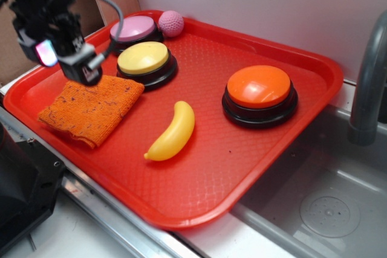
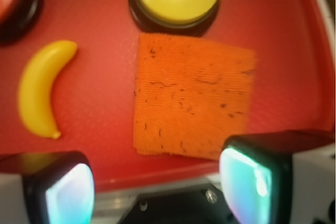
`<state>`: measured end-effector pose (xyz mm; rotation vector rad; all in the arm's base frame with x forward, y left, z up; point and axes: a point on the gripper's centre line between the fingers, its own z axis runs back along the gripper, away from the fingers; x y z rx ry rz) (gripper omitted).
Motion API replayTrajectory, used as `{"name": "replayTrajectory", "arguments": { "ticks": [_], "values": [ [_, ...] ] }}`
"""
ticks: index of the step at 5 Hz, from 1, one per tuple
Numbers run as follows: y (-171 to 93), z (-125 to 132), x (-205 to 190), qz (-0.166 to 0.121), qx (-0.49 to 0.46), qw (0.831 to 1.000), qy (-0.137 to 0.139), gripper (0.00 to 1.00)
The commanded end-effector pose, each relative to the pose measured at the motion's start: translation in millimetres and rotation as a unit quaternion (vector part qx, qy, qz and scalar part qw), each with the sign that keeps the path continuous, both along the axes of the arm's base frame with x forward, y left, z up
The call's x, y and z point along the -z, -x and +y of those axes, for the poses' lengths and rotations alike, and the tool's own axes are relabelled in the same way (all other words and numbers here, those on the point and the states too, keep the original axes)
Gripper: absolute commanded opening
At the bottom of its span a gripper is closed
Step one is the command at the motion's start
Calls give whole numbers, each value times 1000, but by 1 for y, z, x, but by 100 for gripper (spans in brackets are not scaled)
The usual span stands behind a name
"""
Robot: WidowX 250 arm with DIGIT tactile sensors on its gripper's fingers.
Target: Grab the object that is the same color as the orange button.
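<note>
The orange cloth (image 1: 91, 110) with dark specks lies flat at the left of the red tray (image 1: 242, 167); it also shows in the wrist view (image 2: 191, 98). The orange button (image 1: 259, 92) stands at the tray's right; only its edge shows in the wrist view (image 2: 10, 1). My gripper (image 1: 66, 61) hovers above the cloth's far left corner, near the tray's left rim. In the wrist view the gripper (image 2: 157, 192) is open and empty, its fingertips (image 2: 247, 182) wide apart above the tray's rim.
A yellow toy banana (image 1: 172, 132) lies mid-tray. A yellow-domed button (image 1: 145, 61) stands beside the cloth, with a pink-domed button (image 1: 134, 30) and a pink ball (image 1: 170, 23) behind. A sink basin (image 1: 326, 209) and grey faucet (image 1: 369, 77) are at right.
</note>
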<state>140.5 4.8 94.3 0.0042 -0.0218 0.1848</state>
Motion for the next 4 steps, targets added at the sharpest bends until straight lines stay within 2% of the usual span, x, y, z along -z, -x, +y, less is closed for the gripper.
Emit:
{"name": "replayTrajectory", "arguments": {
  "ticks": [1,3,4],
  "values": [
    [-6,16,49,-19,-16,999,-29,100],
    [-7,20,76,-28,-32,999,-26,100],
    [-7,18,80,-31,-41,999,-2,0]
  ]
}}
